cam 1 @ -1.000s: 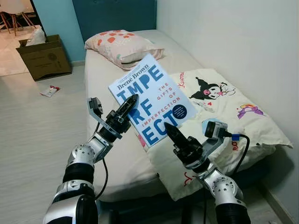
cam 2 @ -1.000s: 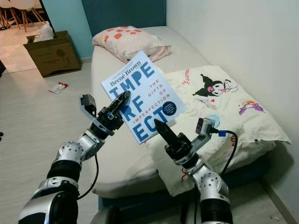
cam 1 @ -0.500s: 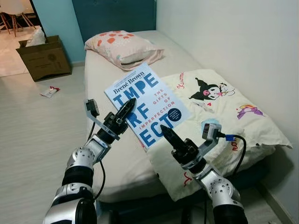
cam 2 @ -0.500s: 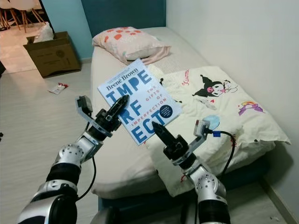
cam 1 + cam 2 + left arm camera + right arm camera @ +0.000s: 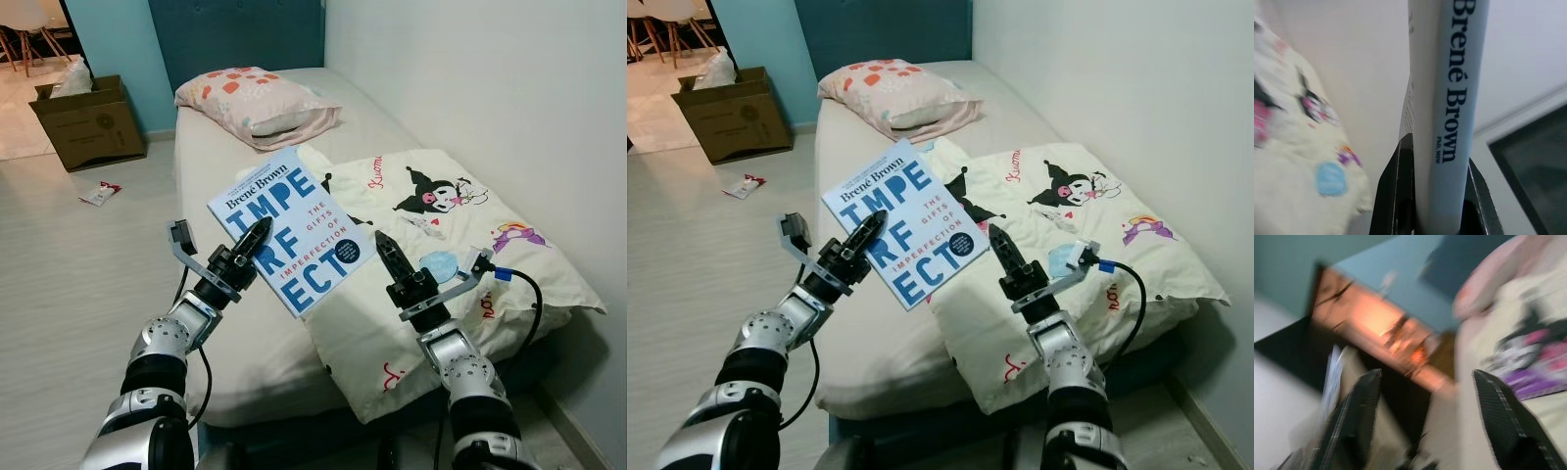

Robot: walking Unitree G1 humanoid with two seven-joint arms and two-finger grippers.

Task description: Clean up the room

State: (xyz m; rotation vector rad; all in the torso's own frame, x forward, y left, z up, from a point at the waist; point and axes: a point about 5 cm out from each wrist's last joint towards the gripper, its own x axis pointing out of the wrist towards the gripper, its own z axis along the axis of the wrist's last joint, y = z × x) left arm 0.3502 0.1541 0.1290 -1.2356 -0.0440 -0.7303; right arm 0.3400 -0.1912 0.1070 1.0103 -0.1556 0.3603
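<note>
Beige bed [image 5: 255, 323] against a white wall carries 1 pillow [image 5: 257, 98] and a cartoon-print blanket [image 5: 460, 235]. Above it, left gripper [image 5: 253, 238] clamps a white-and-blue book [image 5: 292, 227]; right gripper [image 5: 1425, 416], fingers spread, holds nothing.

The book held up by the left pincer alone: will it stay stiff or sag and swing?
The book is probably a thin paperback, so it may flex. The left pincer clamps only its spine edge, so the free side could droop or pivot. The right pincer is open beside it, offering no support.
</note>
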